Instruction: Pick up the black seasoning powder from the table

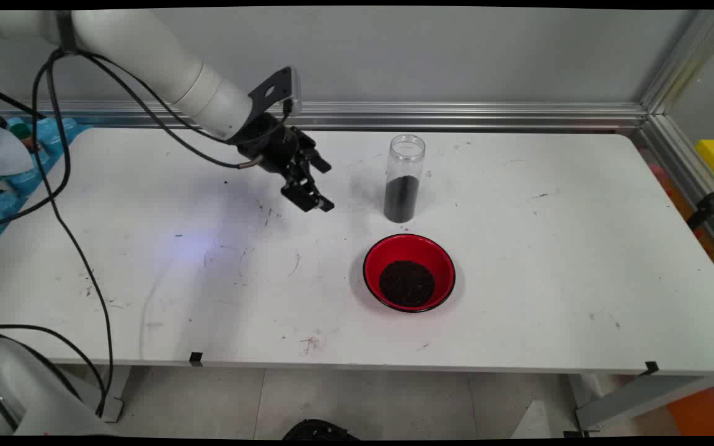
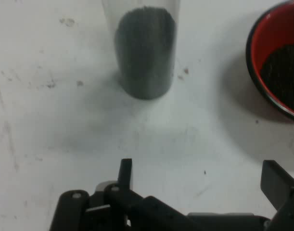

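While the jaws (image 2: 199,183) are standing wide apart and gripping nothing, the hand is hovering low over the white desk (image 1: 518,248), tilted so that it is looking straight toward the clear jar (image 1: 404,179). That jar is standing upright and lidless, near the hand but not touching it, and dark grains are filling roughly its lower half. In the hand view its dark column (image 2: 146,53) is sitting a little left of the line running between the two fingers, so a good approach, as I judge it, is calling for a slight sideways correction so the jar's body ends up centred in the gap. The gap is looking wider than the jar, which is leaving room on both sides. Because the jar is tall, narrow and open at the top, a bump from one finger could be tipping it and spilling the grains; keeping the hand level and slow is looking wise. Just in front of the jar, on the near side of the desk, the red bowl (image 1: 409,272) is holding a heap of the same dark grains and is standing apart from the jar.
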`<state>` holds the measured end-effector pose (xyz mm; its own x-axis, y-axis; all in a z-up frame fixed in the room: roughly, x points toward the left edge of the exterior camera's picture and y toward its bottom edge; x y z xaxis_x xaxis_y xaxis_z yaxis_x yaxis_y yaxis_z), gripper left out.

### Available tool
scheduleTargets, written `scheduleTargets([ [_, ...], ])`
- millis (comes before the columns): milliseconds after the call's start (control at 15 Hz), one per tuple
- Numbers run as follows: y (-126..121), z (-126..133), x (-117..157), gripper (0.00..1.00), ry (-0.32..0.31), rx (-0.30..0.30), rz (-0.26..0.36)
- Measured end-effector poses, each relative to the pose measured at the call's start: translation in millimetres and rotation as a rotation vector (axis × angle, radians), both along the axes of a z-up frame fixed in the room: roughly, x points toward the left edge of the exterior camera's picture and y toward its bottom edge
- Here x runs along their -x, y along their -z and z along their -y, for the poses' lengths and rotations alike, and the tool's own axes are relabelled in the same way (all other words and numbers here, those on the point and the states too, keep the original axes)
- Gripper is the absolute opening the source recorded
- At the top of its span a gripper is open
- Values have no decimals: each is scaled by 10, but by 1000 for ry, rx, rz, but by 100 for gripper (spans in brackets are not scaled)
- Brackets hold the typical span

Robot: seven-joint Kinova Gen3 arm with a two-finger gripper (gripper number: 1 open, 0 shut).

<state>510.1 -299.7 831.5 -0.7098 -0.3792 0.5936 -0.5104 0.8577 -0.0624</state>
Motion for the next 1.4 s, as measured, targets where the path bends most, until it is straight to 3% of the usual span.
scheduleTargets([
  [467,-29,158,145,100,-10,27,-31],
  [1000,276,350,274,100,29,108,-47],
  [1400,476,445,323,100,48,124,-68],
])
